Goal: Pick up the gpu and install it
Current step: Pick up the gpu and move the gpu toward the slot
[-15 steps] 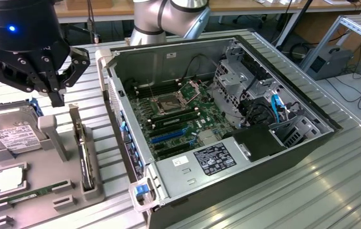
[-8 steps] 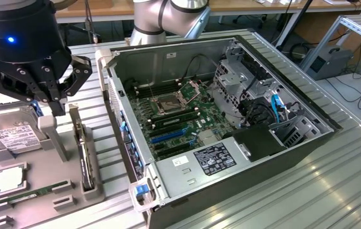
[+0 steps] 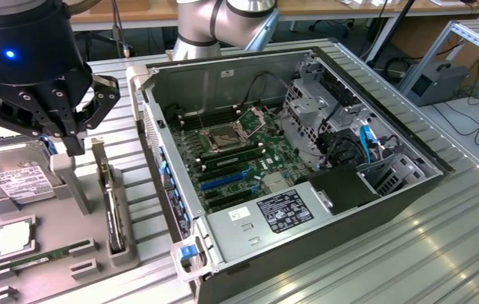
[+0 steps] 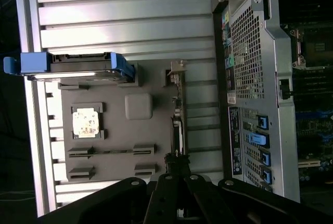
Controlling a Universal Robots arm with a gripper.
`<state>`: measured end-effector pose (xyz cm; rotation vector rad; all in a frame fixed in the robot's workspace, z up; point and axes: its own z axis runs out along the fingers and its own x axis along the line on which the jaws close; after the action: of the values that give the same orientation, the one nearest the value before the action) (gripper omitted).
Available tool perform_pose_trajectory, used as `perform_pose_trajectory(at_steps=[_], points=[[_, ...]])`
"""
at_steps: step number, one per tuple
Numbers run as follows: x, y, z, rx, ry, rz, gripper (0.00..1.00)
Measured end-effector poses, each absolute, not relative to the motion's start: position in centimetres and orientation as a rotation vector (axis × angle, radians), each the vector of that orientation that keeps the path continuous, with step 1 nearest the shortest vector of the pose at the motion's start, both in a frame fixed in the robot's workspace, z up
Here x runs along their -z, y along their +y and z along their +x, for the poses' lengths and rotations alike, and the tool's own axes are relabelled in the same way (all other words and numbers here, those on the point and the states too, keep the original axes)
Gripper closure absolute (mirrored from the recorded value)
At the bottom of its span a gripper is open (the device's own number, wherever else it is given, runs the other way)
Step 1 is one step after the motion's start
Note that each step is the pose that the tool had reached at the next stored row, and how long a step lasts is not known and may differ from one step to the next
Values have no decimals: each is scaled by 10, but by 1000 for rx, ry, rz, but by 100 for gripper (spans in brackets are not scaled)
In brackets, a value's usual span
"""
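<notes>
Pincer: the gripper (image 3: 75, 147) is closed, its fingers pressed together with nothing between them.
Pincer's place: it hangs over the grey tray (image 3: 54, 231), outside the computer case (image 3: 214, 76).
GPU: the gpu (image 3: 114, 202) stands on its long edge in the tray slot nearest the computer case. It is not lifted and not installed.
Exterior view gives: the case's open inside with the motherboard (image 3: 231, 152) lying flat. The fingertips appear on the side of the card away from the case.
Wrist view gives: the case's perforated rear panel (image 4: 250, 52) and the gpu (image 4: 178, 114) edge-on as a thin strip. The gripper (image 4: 177, 164) lines up over one end of it; whether they touch cannot be told.
Farther from the case than the card: hard drive (image 3: 11, 177), processor chip (image 3: 13, 239) and memory stick (image 3: 28, 259).
</notes>
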<state>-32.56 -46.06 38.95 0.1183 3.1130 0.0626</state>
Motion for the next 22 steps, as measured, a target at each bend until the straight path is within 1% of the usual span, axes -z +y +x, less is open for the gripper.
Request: perform_pose_trajectory(at_steps=[8, 10, 11, 12, 13, 14, 17, 18, 19, 22], points=[[-390, -461, -326, -63, 3113, 118, 89], [-389, -461, -326, -63, 3113, 118, 76], [-389, -461, -326, -63, 3113, 118, 64], [-389, -461, -326, -63, 3113, 118, 58], [-386, -461, -326, -63, 3113, 118, 58], [-373, -461, -326, -63, 3113, 118, 58], [-353, -463, -325, -62, 3113, 118, 58], [-352, -479, -324, -63, 3113, 118, 58], [-352, -484, -316, -61, 3114, 120, 58], [-350, -485, -316, -61, 3114, 120, 58]])
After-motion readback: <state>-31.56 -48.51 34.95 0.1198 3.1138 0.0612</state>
